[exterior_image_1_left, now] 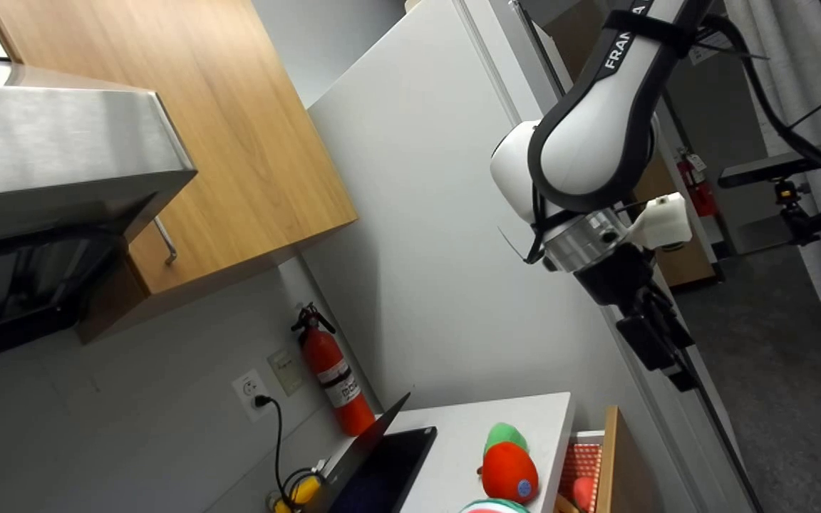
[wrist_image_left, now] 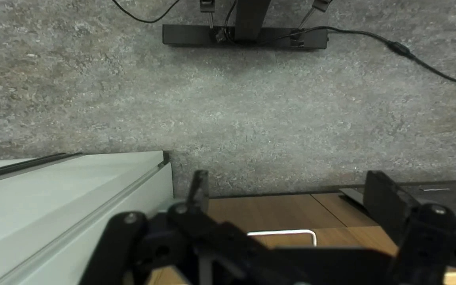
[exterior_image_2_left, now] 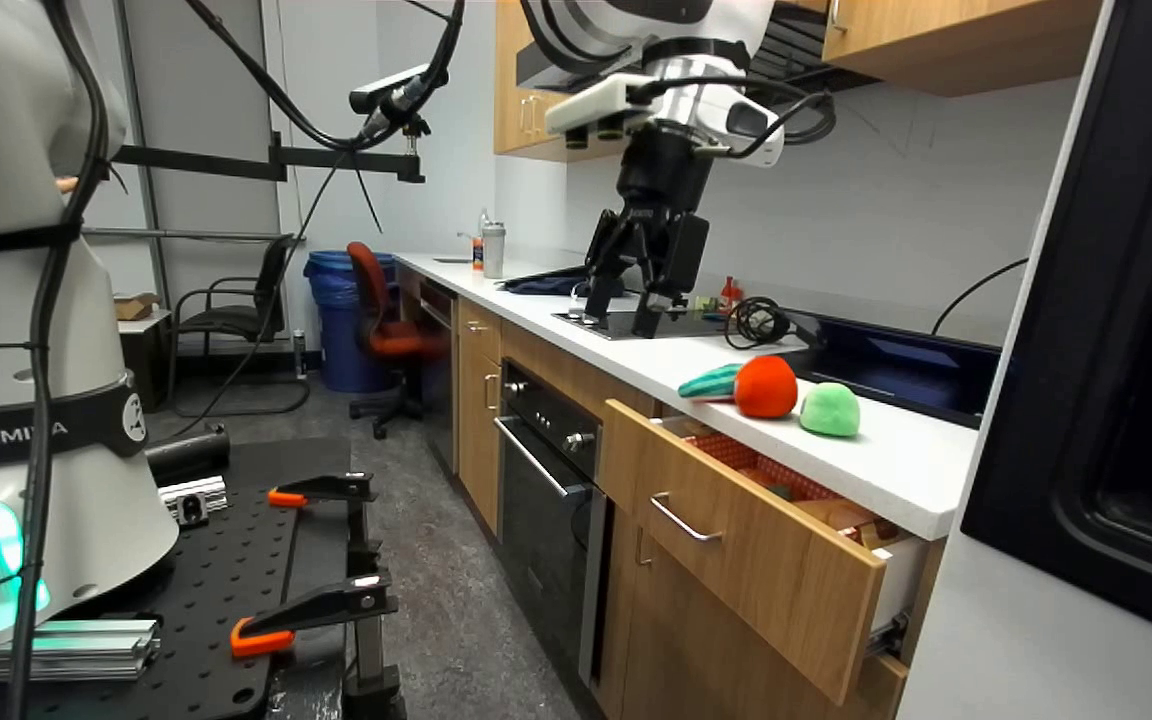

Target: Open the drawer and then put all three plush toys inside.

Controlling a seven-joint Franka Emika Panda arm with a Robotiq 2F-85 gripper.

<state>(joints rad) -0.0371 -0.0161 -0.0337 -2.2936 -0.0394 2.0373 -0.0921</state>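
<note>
Three plush toys [exterior_image_2_left: 766, 388] rest on the table [exterior_image_2_left: 901, 465] near its front edge; the drawer [exterior_image_2_left: 766, 555] stands pulled out beneath. The claw [wrist_image_left: 287, 196] is spread wide, gripping nothing. Nothing appears in hand; next presumably requires descending over one toy.
</note>
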